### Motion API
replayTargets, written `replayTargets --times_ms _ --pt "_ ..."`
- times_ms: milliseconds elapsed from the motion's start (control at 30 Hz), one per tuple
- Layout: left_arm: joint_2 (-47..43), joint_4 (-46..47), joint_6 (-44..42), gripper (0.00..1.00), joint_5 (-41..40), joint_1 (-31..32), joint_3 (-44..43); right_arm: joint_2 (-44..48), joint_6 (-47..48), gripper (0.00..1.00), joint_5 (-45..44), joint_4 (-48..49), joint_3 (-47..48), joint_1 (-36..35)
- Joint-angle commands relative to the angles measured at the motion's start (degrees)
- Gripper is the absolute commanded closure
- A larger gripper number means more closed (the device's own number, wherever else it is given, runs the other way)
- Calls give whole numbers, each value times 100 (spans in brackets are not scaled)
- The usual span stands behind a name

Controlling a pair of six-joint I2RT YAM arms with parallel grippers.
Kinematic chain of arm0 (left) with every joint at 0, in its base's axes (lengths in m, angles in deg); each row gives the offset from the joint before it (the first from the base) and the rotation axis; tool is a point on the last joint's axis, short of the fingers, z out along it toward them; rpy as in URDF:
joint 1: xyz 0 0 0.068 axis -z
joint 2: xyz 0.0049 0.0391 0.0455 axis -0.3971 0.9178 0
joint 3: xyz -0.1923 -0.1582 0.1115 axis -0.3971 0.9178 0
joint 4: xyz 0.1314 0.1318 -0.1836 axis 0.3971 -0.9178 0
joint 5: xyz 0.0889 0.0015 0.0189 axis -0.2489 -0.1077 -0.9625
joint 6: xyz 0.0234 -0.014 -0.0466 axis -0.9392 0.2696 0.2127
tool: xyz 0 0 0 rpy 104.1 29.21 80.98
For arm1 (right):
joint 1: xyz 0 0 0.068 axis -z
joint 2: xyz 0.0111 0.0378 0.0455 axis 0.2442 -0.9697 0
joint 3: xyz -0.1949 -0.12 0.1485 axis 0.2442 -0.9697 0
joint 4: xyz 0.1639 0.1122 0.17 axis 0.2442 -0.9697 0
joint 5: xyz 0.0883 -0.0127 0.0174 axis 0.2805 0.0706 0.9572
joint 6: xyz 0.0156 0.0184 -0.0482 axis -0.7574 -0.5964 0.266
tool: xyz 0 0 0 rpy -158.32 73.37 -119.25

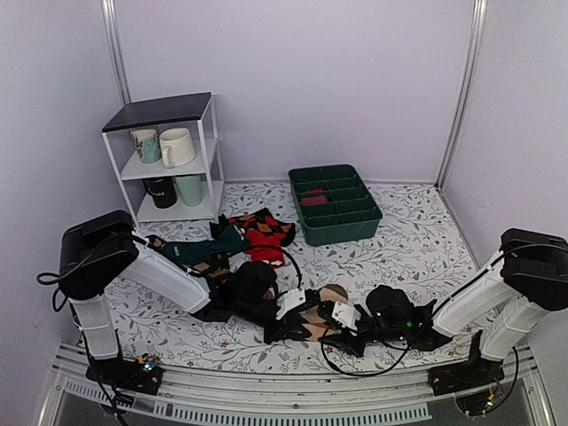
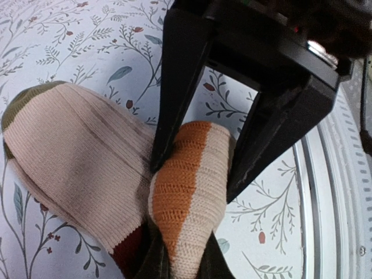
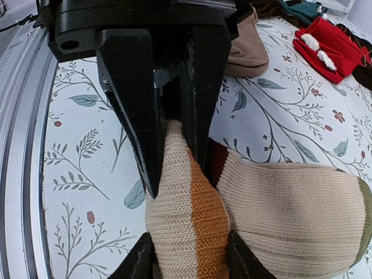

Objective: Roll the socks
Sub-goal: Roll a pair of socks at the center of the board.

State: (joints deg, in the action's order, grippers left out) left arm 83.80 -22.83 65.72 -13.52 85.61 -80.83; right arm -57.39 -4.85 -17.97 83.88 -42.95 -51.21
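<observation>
The socks (image 1: 332,295) lie bunched on the floral cloth near the front middle. In the left wrist view, their beige ribbed bundle (image 2: 75,163) is at left and a cream-and-orange striped fold (image 2: 189,192) sticks out from it. My left gripper (image 2: 183,264) is shut on that fold from below, and the right gripper's black fingers (image 2: 174,99) are closing on it from above. In the right wrist view, my right gripper (image 3: 189,261) is closing on the same fold (image 3: 186,215), with the beige bundle (image 3: 290,215) at right. In the top view, the left gripper (image 1: 300,321) and the right gripper (image 1: 330,324) meet tip to tip.
A green compartment tray (image 1: 335,202) stands at the back. A white shelf (image 1: 169,160) with mugs is at back left. Red-and-black argyle socks (image 1: 266,231) and a teal sock (image 1: 209,248) lie behind the left arm. A brown sock (image 3: 247,49) lies close by. A metal rail (image 1: 266,404) runs along the near edge.
</observation>
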Motion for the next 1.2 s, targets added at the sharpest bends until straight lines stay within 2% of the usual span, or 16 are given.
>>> replayTargets --times_ms 0,100,167,200,233,267,367,467,600,700,833,933,1067,1167 --pt "546 -1558 64 100 -143 21 384 -331 -360 66 112 -380 114 13" --pt "498 -1515 51 100 -192 22 402 -488 -517 85 119 -527 209 59" --pt "446 -1413 60 99 -361 24 447 -494 -660 89 366 -569 227 173" --pt "337 -1338 63 82 -494 24 453 -471 -743 90 525 -592 224 250" --pt "181 -1275 58 58 -633 24 454 -447 -939 90 672 -623 213 333" --pt "88 -1193 38 53 -786 23 466 -422 -1132 91 837 -655 204 423" --pt "-363 -594 -76 51 -1484 78 632 -438 -1602 90 1258 -739 201 601" --pt "-995 604 -348 51 -1928 125 1102 -579 -2064 91 1638 -958 268 722" --pt "-1440 2273 -1229 47 -1652 259 1843 -787 -2542 91 1960 -1356 333 802" --pt "-1212 3401 -1834 45 -1600 359 2160 -874 -2791 91 2103 -1585 359 847" --pt "-783 3608 -2380 43 -1201 381 1999 -967 -2888 91 2206 -1850 417 891" --pt "-517 3703 -2489 29 -1160 389 1867 -1000 -2859 91 2247 -1925 433 902" --pt "-261 4145 -2619 28 -1274 380 1883 -1080 -2796 91 2308 -1941 492 941" --pt "-110 4060 -2728 27 -1259 382 1763 -1107 -2736 91 2315 -1999 539 958"
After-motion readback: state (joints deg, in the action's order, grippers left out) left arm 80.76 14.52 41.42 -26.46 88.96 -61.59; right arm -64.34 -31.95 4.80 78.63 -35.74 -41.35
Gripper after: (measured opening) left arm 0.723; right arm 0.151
